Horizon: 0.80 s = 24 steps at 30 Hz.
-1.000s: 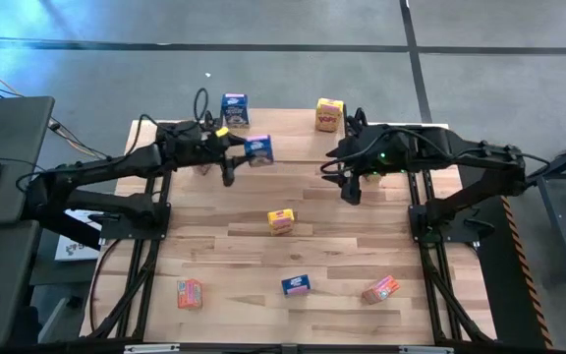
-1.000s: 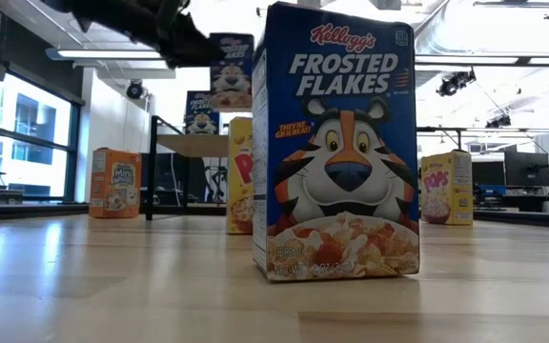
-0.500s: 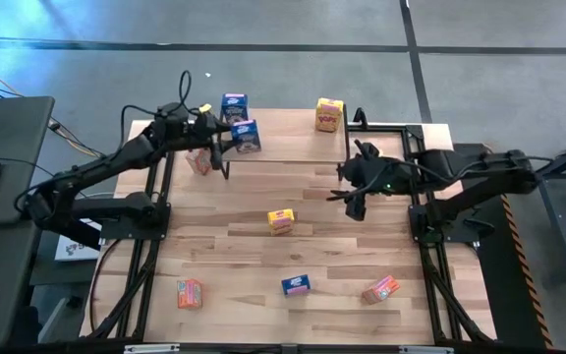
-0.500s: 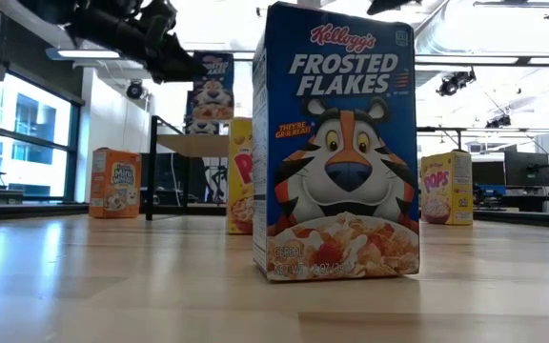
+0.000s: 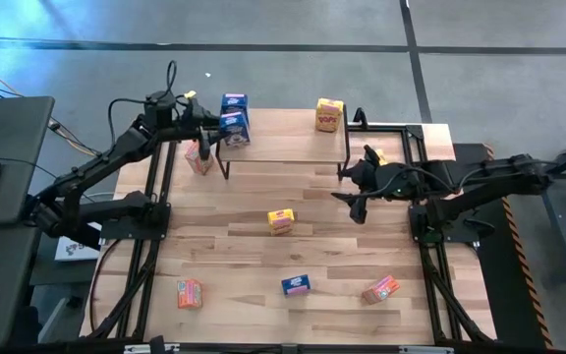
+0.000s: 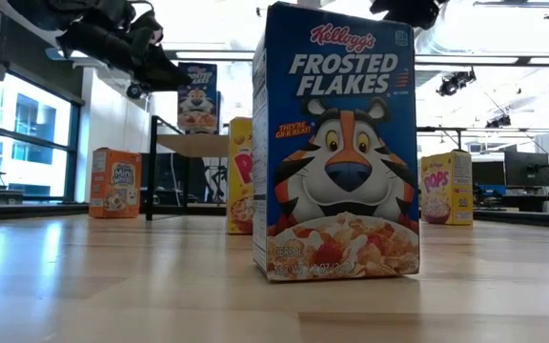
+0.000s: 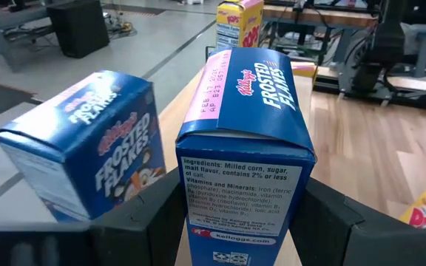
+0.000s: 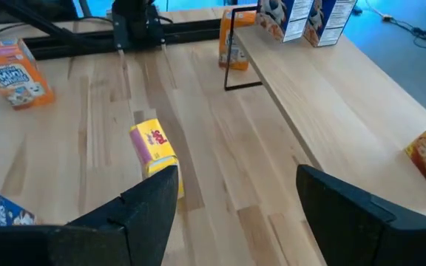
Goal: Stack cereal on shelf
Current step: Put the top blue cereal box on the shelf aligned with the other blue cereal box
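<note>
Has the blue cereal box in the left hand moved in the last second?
Yes. The held blue box, clamped in the left hand, moved toward the shelf's back-left corner, now beside the blue box standing there.

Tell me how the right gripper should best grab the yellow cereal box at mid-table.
The yellow cereal box stands upright and clear of neighbours. The open right gripper could probably come straight down and pinch its two broad faces near the top.
</note>
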Tool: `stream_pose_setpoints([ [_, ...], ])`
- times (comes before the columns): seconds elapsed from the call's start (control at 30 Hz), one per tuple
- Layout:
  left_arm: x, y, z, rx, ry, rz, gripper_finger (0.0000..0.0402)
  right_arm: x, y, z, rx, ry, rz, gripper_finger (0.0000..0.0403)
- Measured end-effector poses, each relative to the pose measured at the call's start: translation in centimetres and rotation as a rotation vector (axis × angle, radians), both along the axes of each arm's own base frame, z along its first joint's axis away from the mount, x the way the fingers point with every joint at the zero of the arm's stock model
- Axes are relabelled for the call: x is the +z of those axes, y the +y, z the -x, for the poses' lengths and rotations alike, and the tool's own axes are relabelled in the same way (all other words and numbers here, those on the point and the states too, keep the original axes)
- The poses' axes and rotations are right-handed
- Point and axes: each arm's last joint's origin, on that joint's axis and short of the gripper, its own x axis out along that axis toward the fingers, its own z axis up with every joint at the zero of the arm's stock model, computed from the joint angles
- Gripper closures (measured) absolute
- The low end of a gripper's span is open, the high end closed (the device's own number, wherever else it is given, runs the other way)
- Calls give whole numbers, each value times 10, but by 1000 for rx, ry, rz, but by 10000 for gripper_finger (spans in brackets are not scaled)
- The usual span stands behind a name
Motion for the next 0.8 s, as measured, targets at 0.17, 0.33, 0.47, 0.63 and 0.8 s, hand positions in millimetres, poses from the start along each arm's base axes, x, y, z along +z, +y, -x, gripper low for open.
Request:
stream_pose_setpoints([
  [0.17, -1, 4, 4, -21, -10, 6, 207, -17, -1, 5, -2, -72, 0, 134],
  [0.33, -7, 8, 1, -53, 12, 4, 207, -35, -2, 14, 19, -143, -5, 134],
  [0.47, -11, 12, -1, -65, 34, -14, 207, -53, -3, 24, 24, -190, -6, 134],
  [0.63, -13, 14, 0, -66, 46, -27, 207, -75, -3, 36, 55, -226, -25, 134],
  [0.8, -13, 18, 4, -43, 52, -46, 207, -91, -4, 45, 81, -266, -42, 134],
])
